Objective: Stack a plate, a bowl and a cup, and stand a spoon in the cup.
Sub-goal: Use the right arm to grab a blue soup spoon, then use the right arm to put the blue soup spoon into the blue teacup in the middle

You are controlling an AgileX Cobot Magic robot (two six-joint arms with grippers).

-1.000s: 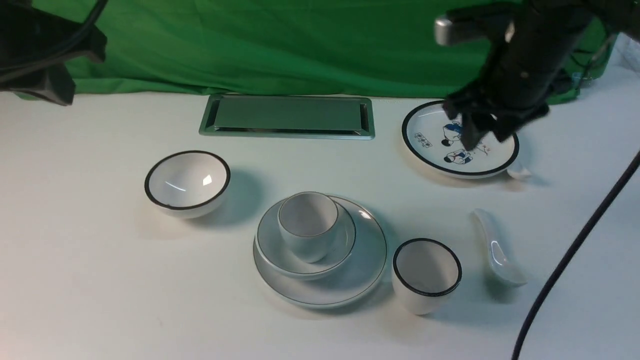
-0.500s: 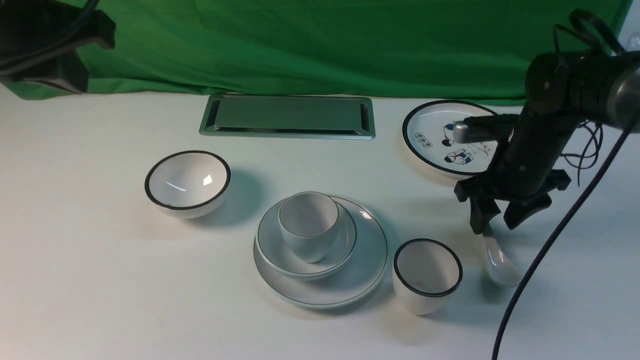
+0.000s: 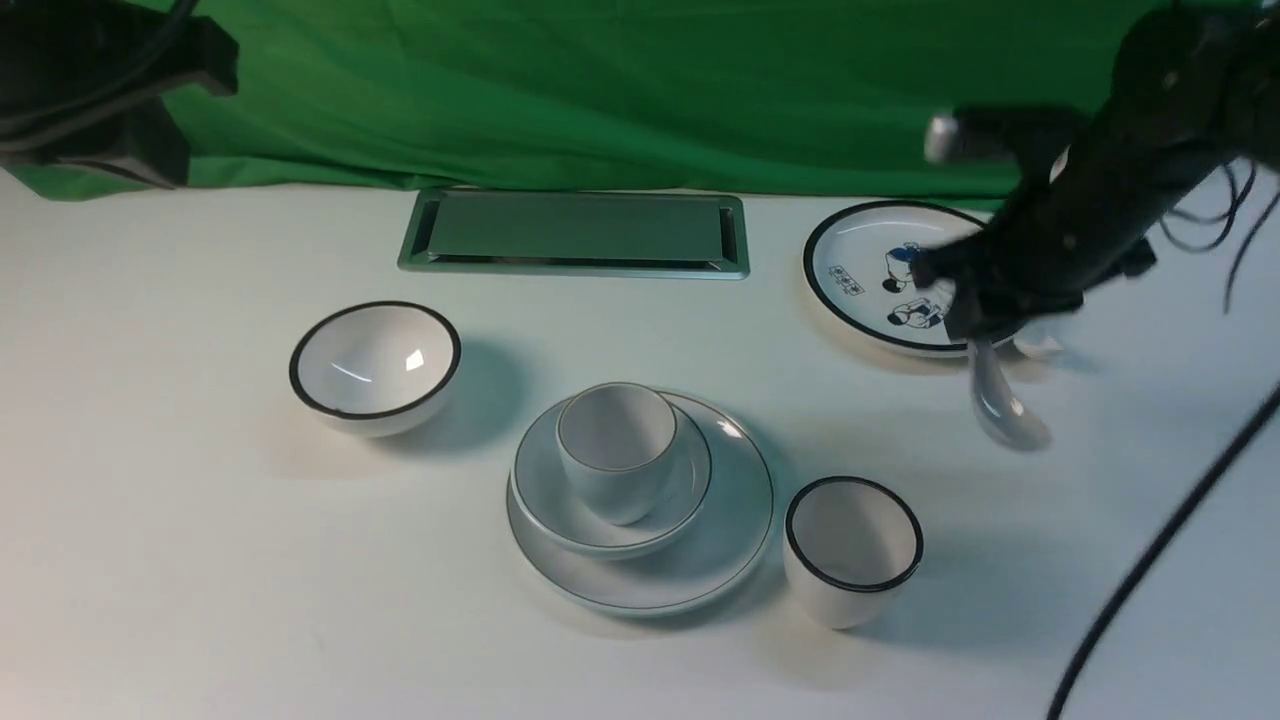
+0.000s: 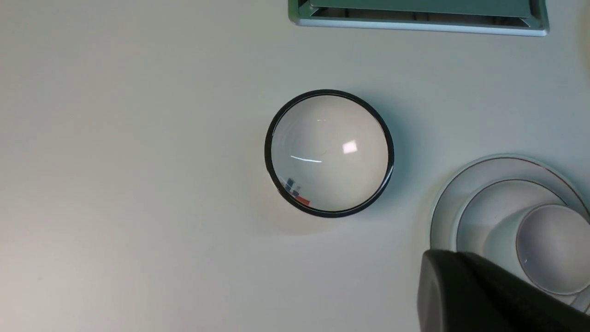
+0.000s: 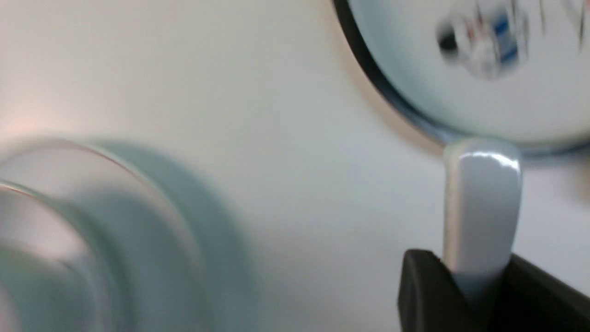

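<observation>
The plate [image 3: 735, 545] sits in the middle of the table with the bowl [image 3: 545, 500] on it and the cup [image 3: 615, 450] upright in the bowl. The stack also shows in the left wrist view [image 4: 507, 203]. My right gripper [image 3: 985, 330] is shut on the handle of the white spoon [image 3: 1005, 405] and holds it in the air, scoop hanging down, right of the stack. In the right wrist view the spoon [image 5: 481, 203] stands out from between the fingers [image 5: 424, 290]. My left gripper [image 4: 454, 258] is shut and empty, high above the table's left.
A black-rimmed bowl [image 3: 375, 365] stands left of the stack and a black-rimmed cup [image 3: 853, 550] right of it. A cartoon plate [image 3: 870, 275] lies at the back right with a small white piece [image 3: 1040, 345] beside it. A metal hatch [image 3: 575, 232] is at the back. A black cable [image 3: 1150, 560] crosses the right side.
My right gripper came down onto the spoon lying on the table, shut on its handle, and has lifted it up and back. The left arm barely moved.
</observation>
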